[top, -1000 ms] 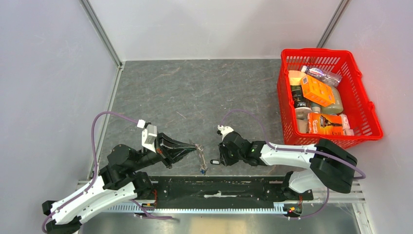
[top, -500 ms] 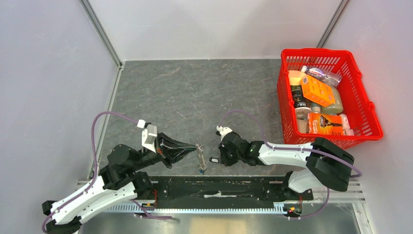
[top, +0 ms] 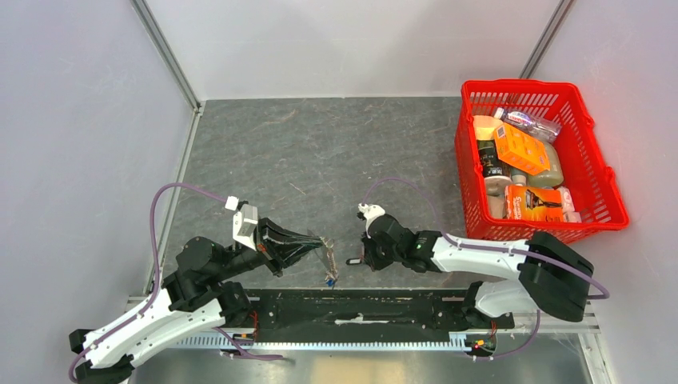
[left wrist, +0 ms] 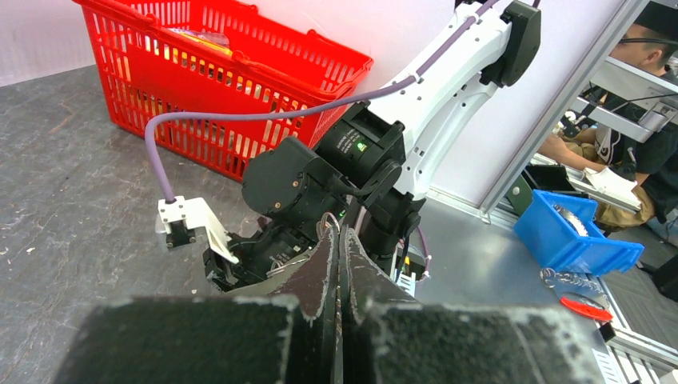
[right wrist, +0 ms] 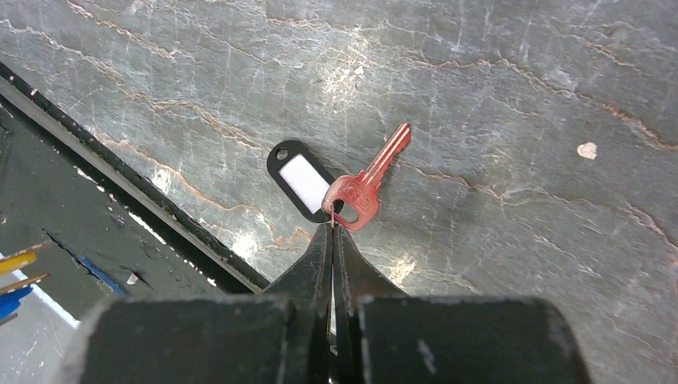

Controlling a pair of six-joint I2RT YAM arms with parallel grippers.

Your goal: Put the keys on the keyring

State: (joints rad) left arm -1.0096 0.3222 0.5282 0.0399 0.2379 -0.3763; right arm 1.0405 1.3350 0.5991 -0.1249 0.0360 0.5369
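Note:
A reddish key (right wrist: 369, 186) lies on the grey table, joined by a small ring to a black tag (right wrist: 301, 179) with a white insert. My right gripper (right wrist: 333, 228) is shut on that small ring at the key's head. In the top view the right gripper (top: 361, 259) sits low at the table's near middle with the black tag (top: 350, 262) at its tip. My left gripper (top: 318, 242) is shut on the keyring (top: 325, 248), whose chain hangs down toward the table. In the left wrist view thin wire loops of the keyring (left wrist: 327, 221) show at the tips of my shut left gripper (left wrist: 340, 234).
A red basket (top: 520, 83) full of packaged goods stands at the right. A black strip (top: 360, 308) runs along the near table edge. Pale walls close the left and back. The right arm (left wrist: 432, 96) fills the left wrist view close ahead.
The right gripper's jaws have closed on the key's ring, and its wrist has shifted slightly right. The left gripper and the keyring have stayed where they were.

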